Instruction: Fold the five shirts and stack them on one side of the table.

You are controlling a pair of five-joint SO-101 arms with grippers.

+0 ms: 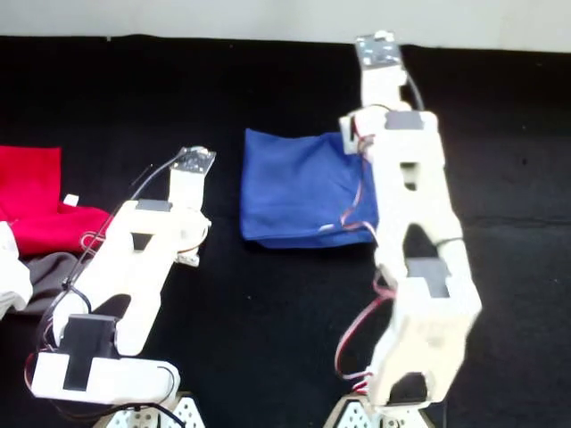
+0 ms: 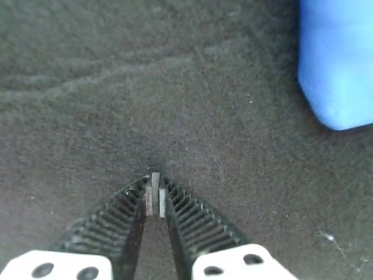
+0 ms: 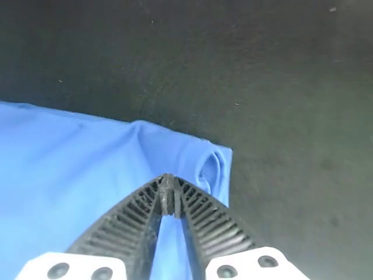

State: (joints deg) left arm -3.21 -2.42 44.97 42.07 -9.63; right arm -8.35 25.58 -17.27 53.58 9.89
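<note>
While the black-covered table point(image 1: 268, 330) is being surveyed from above, a blue shirt point(image 1: 299, 187) is being shown lying folded into a rough rectangle near the middle, between the two arms, with one edge being crossed by the right arm point(image 1: 410, 205). At the robot's left side of the table a red shirt point(image 1: 36, 201) is being shown loosely bunched up, well apart from the blue one; a grey garment point(image 1: 49, 272) is lying against its near edge, and a white cloth point(image 1: 11, 267) is being cut off by the frame beside the grey one. The left gripper point(image 2: 154, 201) is being held clenched, its toothed jaws meeting at the tips with nothing between them, just over bare black cover and near a rounded corner of the blue shirt. The right gripper point(image 3: 169, 195) is likewise being held clenched, tips pressed together, directly above the blue shirt close to a folded corner; whether any fabric is being pinched cannot be told. The left arm point(image 1: 134, 267) is being shown bent low beside the blue shirt, apart from it.
</note>
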